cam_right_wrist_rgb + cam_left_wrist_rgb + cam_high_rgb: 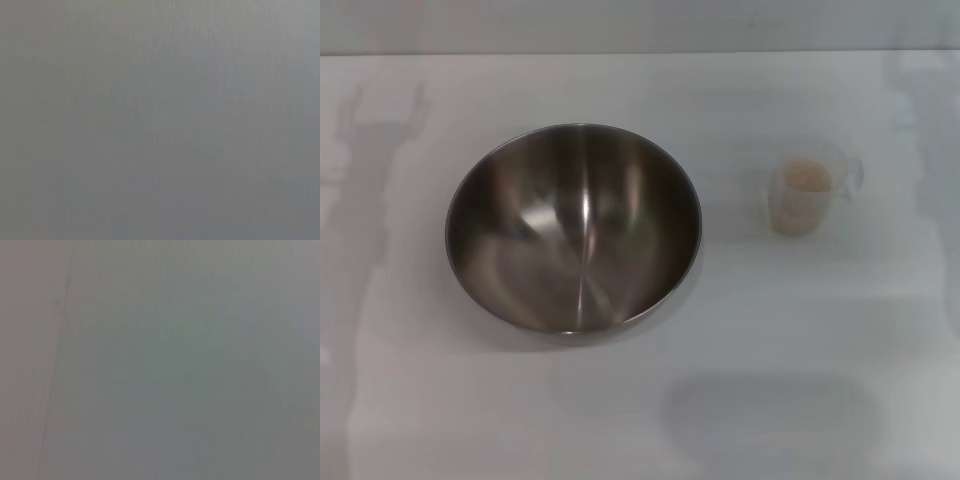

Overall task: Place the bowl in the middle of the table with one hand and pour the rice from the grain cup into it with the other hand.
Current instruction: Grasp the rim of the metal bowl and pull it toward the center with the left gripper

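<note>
The large stainless-steel bowl (573, 228) stands upright and empty on the white table (640, 400), left of centre in the head view. The small clear grain cup (804, 187) stands upright to its right, its handle pointing right, with pale beige rice (807, 177) inside it. Bowl and cup stand well apart. Neither gripper nor arm shows in the head view. Both wrist views show only a plain grey surface, with no fingers and no objects.
The table's far edge (640, 52) runs along the top of the head view. A soft shadow (770, 415) lies on the tabletop in front of the cup.
</note>
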Motion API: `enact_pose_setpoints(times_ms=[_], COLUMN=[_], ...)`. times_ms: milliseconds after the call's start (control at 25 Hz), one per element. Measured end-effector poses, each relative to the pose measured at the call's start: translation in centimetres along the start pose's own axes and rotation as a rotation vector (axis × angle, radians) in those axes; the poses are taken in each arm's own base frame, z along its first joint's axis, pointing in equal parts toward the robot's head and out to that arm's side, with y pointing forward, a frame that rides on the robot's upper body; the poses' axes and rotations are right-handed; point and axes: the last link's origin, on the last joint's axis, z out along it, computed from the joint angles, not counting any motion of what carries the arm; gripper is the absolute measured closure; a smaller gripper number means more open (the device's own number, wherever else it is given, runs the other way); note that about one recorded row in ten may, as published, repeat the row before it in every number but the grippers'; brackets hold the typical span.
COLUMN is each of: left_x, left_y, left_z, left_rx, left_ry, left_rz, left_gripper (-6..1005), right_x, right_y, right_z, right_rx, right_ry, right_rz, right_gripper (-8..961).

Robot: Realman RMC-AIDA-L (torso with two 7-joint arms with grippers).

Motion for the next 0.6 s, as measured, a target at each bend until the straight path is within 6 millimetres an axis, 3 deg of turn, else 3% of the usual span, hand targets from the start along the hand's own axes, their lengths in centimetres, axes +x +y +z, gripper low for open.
enact_pose_setpoints(times_ms=[400, 600], left_x=[0.1, 0.5], left_y=[-0.4, -1.9], left_z=[0.3, 2.2], left_rx=[0.018, 0.066], left_ry=[0.001, -0.107], left_rz=[0.000, -0.104], left_gripper=[193, 195], right_x=[0.0, 0.0], right_y=[0.4, 0.3], right_z=[0.1, 0.2], right_rx=[-0.007, 0.000], right_ry=[-0.001, -0.001], right_rz=[0.004, 0.004], right_gripper=[379, 379])
